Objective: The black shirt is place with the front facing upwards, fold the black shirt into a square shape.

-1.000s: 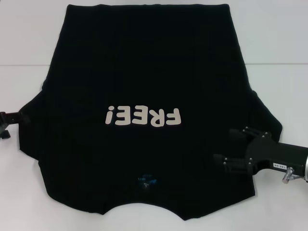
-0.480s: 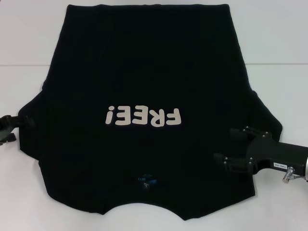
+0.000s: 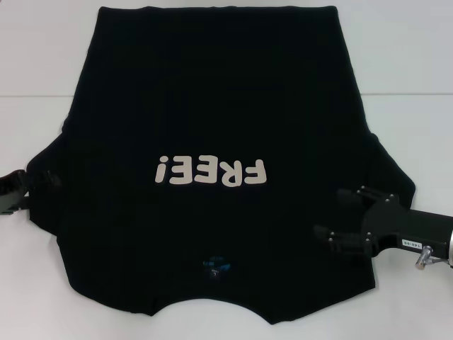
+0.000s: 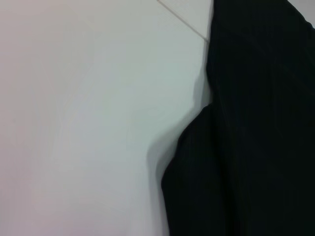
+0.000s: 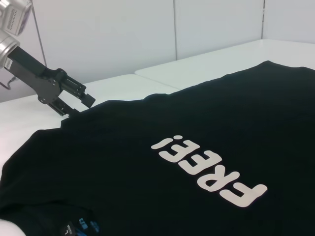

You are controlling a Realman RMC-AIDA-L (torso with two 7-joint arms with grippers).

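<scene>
Shirt [image 3: 212, 106]: flat, front up; long axis near-far, collar nearest robot, hem far.
Left gripper [image 3: 44, 181]: at left sleeve edge; fingers apart.
Right gripper [image 3: 331, 214]: fingers apart, over right sleeve, holding nothing.

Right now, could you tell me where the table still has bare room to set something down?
Bare white table lies past the black shirt on the robot's right, and likewise on its left, far side. It is crowded near the sleeves: the left gripper sits at the left sleeve edge, the open right gripper over the right sleeve.
</scene>
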